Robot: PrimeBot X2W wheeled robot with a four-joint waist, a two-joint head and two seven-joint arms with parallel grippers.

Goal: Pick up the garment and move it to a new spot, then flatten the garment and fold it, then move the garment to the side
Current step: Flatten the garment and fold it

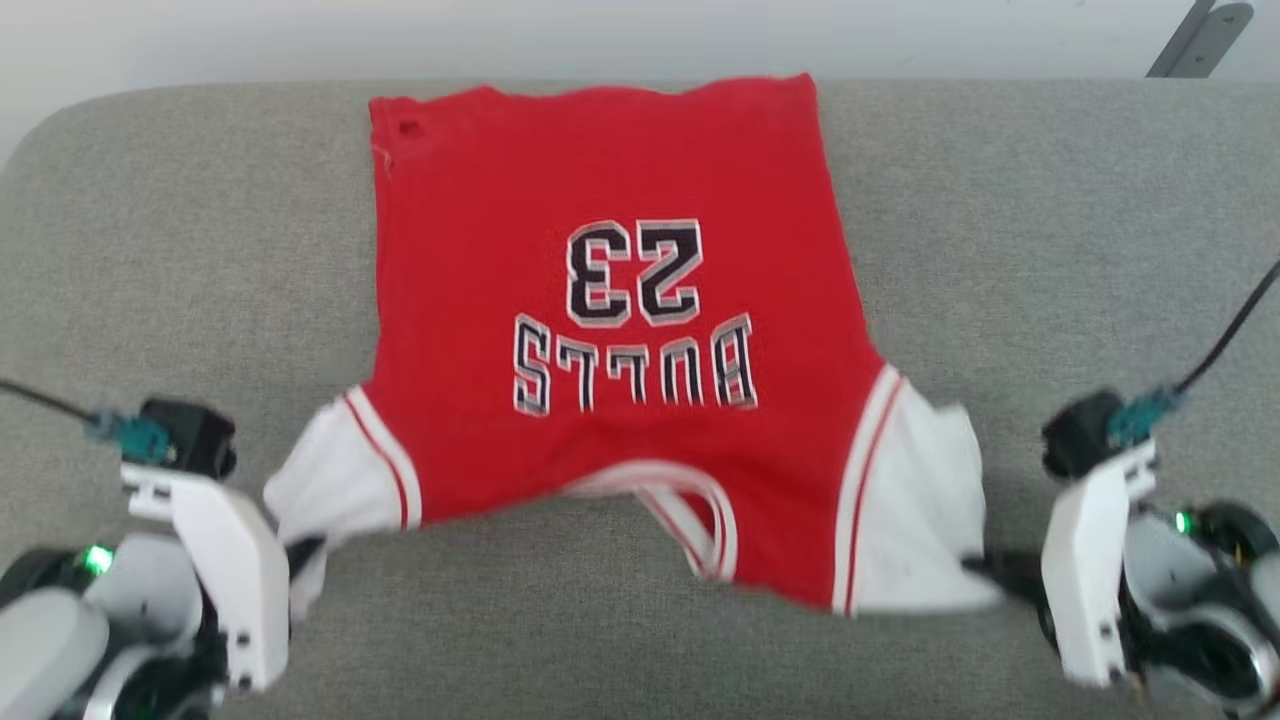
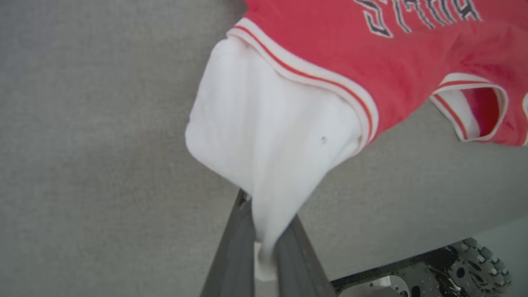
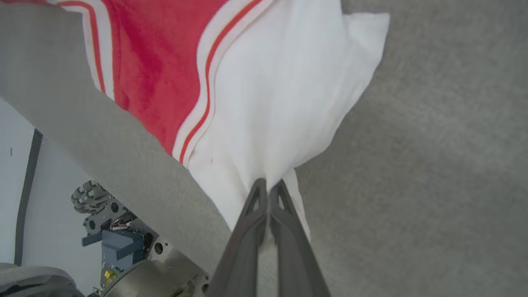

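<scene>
Garment: a red jersey lying face up on the grey fabric-covered counter, its black print reading upside down to me.
Hem: beyond the print, close to the counter's far edge.
Collar: on my side of the print, rumpled and partly folded over.
Left hand: pressed together on the tip of the white left sleeve. It sits outward of the print and nearer me, and the cloth is drawn into a taut cone.
Right hand: pressed together, pinching the tip of the white right sleeve, on the other side of the print and nearer me.
Step, as I judge it: flattening. The body by the print looks smooth, and each sleeve end is lifted in its own hand.
How it will handle: light, soft and limp. It sags wherever I am not holding it and drags easily over the fabric cover. I see no risk of breakage, but thin knit can slip out of a shallow pinch.
Where to hold: sleeve tips or shoulder seams for spreading, and the hem corners beyond the print for folding.
Risk: uneven pull would skew the print and bunch the collar further.
</scene>
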